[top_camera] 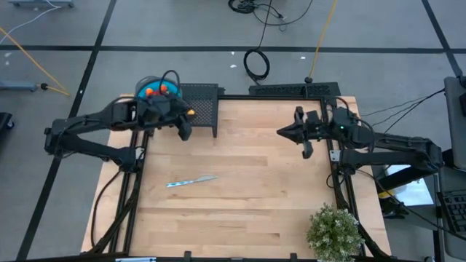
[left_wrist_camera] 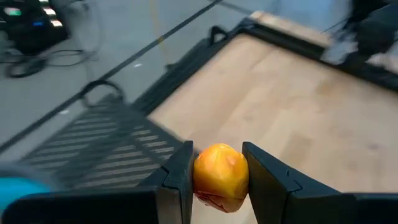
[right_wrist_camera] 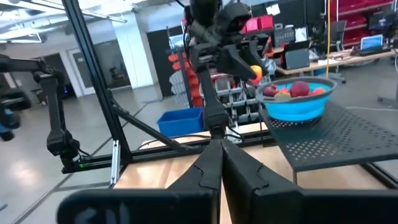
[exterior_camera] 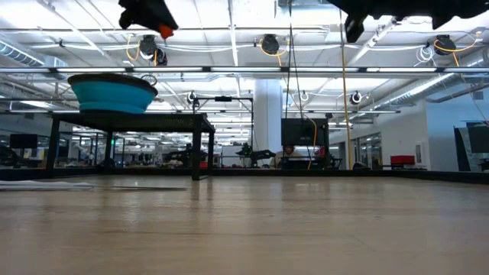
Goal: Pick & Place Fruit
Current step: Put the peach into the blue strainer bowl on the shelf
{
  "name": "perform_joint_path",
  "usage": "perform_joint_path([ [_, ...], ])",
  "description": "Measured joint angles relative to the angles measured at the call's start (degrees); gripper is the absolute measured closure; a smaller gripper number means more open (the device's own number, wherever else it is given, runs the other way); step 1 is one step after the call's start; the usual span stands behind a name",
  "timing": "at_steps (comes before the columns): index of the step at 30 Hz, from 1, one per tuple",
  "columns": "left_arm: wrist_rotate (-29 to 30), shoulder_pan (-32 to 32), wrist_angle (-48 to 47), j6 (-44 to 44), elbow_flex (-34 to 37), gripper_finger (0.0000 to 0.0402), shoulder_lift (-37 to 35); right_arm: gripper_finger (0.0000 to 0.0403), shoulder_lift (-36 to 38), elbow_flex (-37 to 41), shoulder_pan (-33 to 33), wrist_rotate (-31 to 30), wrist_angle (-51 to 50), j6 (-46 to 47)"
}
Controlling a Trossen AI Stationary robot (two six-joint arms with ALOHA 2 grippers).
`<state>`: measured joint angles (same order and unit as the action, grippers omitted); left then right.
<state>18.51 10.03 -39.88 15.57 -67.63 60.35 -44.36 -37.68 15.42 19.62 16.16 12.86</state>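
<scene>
Left gripper point(left_wrist_camera: 217, 180) squeezes a small orange fruit point(left_wrist_camera: 220, 176) near the blue bowl point(right_wrist_camera: 296, 104); it looks smooth, soft, and slippery, so hold its middle.

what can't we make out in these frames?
- Round blue bowl: the low view is from below its rim, so the contents are hidden. In the high view the left arm covers part of it, so no fruit count.
- Small orange fruit in the left gripper: the fingers hide its sides in the left wrist view.
- Slim silver knife: too small in the high view to tell blade from handle.
</scene>
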Motion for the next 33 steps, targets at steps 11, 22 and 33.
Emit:
perform_joint_path([
  [11,3.17,11.15,-9.11,-6.90,-4.00,0.0291,-0.06,0.0402,8.71,4.83,0.00,-0.11,-0.13,0.17],
  [22,2.16,24.71,-14.62,-0.80,-4.00,0.0291,-0.01,0.0402,10.63,5.28,-0.02,0.11,-0.66,-1.35],
  [33,-3.57,30.82,-15.52,1.48,-4.00,0.0291,2.86,0.0402,15.78,5.28,-0.02,-0.16,-8.89,-6.08],
])
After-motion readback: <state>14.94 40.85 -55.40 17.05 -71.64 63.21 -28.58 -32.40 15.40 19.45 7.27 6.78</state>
